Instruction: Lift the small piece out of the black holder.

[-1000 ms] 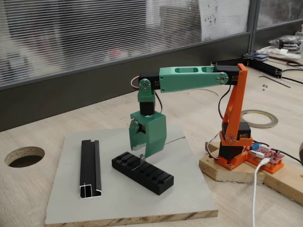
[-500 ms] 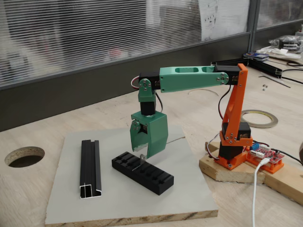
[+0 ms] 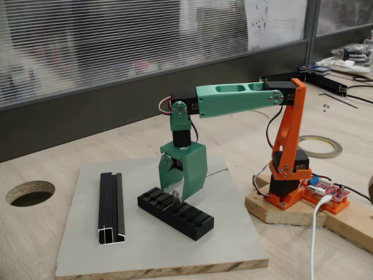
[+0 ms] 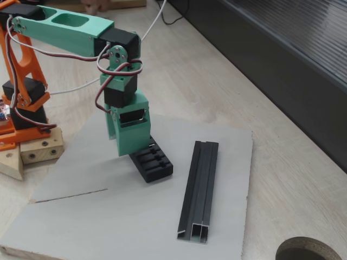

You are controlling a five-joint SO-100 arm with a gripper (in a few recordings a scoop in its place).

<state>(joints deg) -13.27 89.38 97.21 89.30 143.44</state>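
Your green two-finger claw hovers open over the tiny grey metal bracket just above the low black slotted holder — not gripped yet; next, close on it, then raise straight up, keeping the pinch.

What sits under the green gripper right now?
The slotted black holder on the grey board lies below the gripper. A thin grey sliver, probably the small piece, shows at its fingertips; the gripper is open, not holding it.
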